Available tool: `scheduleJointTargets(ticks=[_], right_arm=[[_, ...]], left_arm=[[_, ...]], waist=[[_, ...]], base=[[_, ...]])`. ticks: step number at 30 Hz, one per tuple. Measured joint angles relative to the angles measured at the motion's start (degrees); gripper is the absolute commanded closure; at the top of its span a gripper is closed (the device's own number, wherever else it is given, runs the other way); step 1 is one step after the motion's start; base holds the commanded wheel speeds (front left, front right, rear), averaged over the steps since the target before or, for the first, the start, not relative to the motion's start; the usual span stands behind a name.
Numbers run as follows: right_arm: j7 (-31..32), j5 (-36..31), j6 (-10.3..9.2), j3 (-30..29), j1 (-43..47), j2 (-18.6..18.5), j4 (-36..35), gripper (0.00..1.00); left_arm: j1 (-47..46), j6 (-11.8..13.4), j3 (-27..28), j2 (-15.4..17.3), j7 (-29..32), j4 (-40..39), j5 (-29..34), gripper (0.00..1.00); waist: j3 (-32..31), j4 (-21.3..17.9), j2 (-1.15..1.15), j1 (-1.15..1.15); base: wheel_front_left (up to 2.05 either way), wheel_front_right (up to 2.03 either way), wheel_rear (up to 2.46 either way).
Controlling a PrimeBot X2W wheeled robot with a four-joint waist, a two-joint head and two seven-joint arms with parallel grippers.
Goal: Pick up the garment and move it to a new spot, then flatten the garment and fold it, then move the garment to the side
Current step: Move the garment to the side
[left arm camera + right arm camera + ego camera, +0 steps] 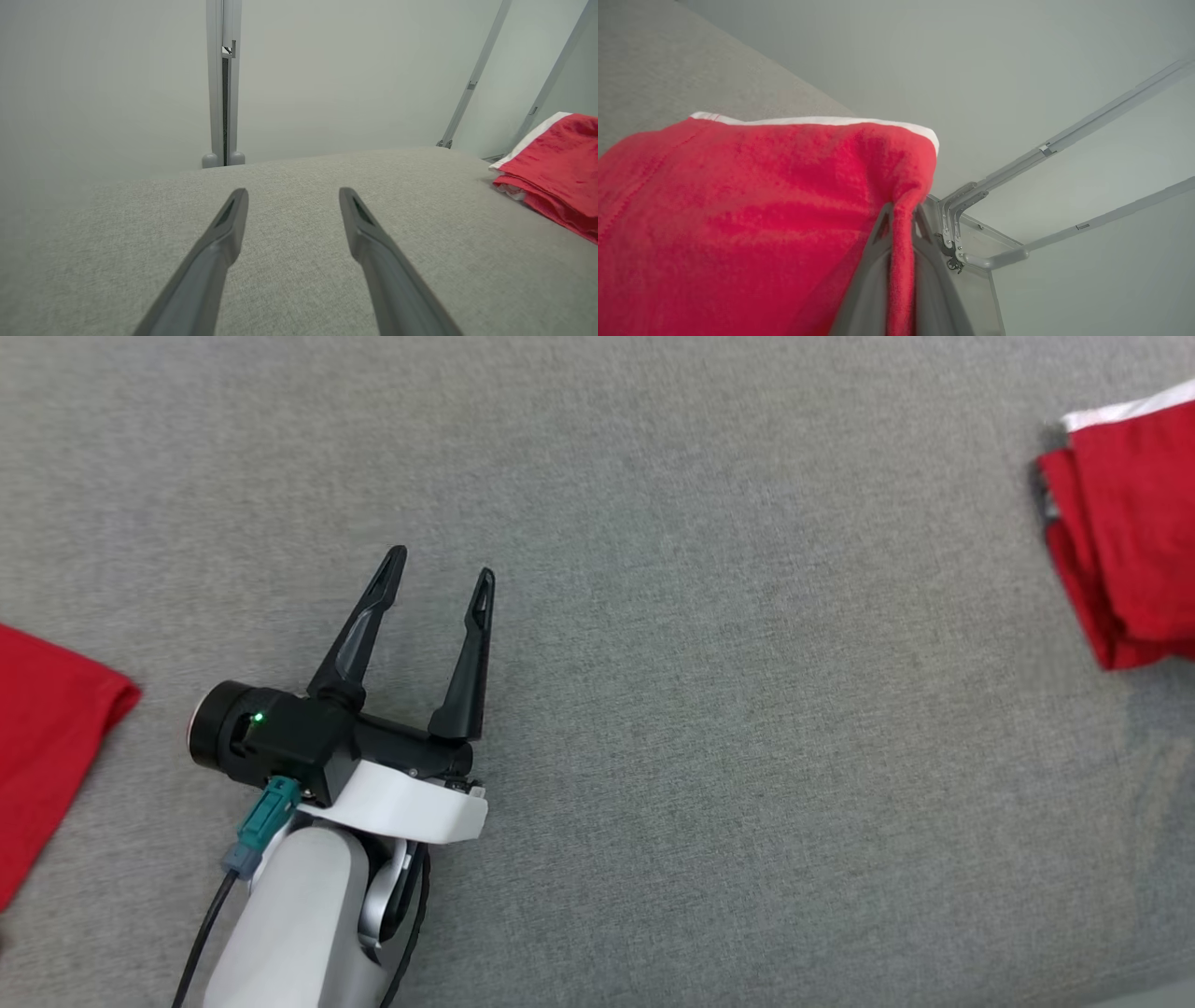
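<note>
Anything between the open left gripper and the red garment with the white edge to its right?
Nothing: the grey fabric surface is bare between the left gripper and the red garment, as the head view and the left wrist view both show.

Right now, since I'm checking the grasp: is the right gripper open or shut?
Shut on the red garment: the right gripper pinches a fold between its fingers.

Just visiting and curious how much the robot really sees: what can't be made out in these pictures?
Red garment: head view, cut off by the right edge; its full shape is unknown.
Red cloth: head view, cut off by the left edge; same garment or another, cannot tell.
Right end effector: right wrist view, pinched fabric hides its inner finger faces.
</note>
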Motion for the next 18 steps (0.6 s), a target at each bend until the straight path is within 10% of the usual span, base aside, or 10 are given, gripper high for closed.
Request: scheduleJointTargets(ticks=[10,12,18], right_arm=[[0.00,-1.54,0.00,-7.26,-4.75,2.70,6.13,1.00],[0.00,-1.27,0.00,-8.13,-5.04,3.03,6.44,0.00],[-0.14,-0.43,-0.01,-12.58,-4.35,4.56,0.77,0.00]], left_arm=[[-1.05,-1.18,0.47,0.01,-0.02,-0.43,0.58,0.00],[-1.08,-1.19,0.36,-0.01,-0.02,-0.31,0.47,0.00],[-1.02,-0.40,-0.27,0.03,0.00,0.41,-1.66,0.00]], waist=[[4.33,-1.39,0.00,0.00],[4.31,-0.98,0.00,0.00],[1.84,0.23,0.00,0.00]], base=[[0.00,0.00,0.00],[0.00,0.00,0.00],[0.00,0.00,0.00]])
